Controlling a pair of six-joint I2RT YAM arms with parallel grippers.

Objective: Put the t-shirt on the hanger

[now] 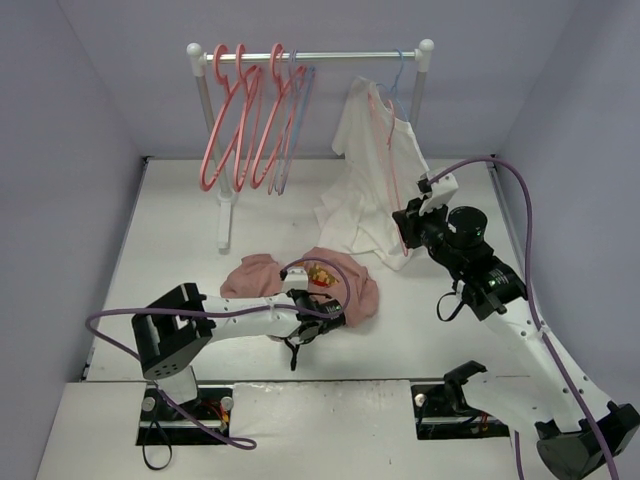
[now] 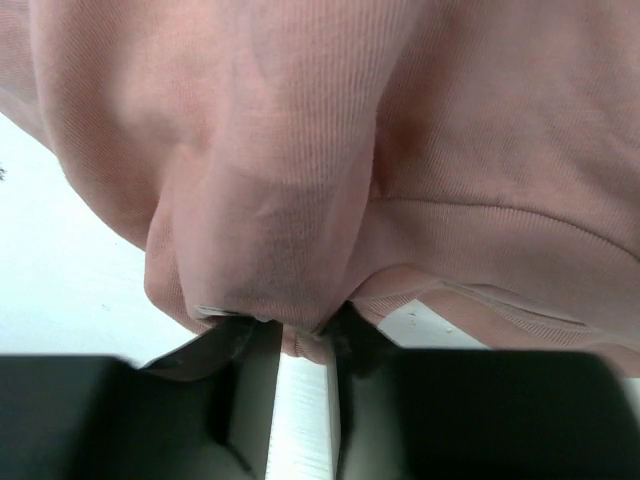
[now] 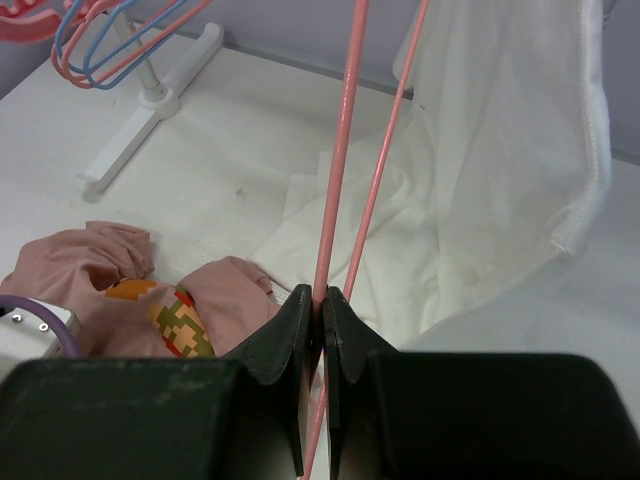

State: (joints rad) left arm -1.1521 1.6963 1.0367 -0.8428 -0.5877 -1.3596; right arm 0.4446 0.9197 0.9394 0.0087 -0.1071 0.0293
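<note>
Status: early stage, shirt not yet on the hanger.

1. The t-shirt [image 1: 345, 285] lies crumpled on the table [image 1: 180, 230], in front of the rack [image 1: 310, 55], a little to the right of its foot. The printed patch faces up. No part of the shirt touches the hanger [image 1: 392, 180].

2. The left gripper [image 2: 300, 350] is at the edge of the shirt farthest from the rack. Its fingers [image 2: 250, 370] stand narrow, with a fold of pink cloth pinched between the tips. The bulk of the shirt rests on the table, so no lift is evident.

3. The right gripper [image 3: 321, 300] is below the right end of the rack. Its fingers [image 3: 295, 330] are closed tight on one thin rod of the hanger. The hanger stands steeply against the white shirt [image 1: 375, 190], which hangs from that end of the rack. Whether its hook sits on the rail cannot be told.

4. Outstanding, in my judgement: raise the shirt, find and open the collar or hem, bring the hanger clear of the white shirt, and thread it in. The collar is not identifiable in the bunched cloth.
</note>
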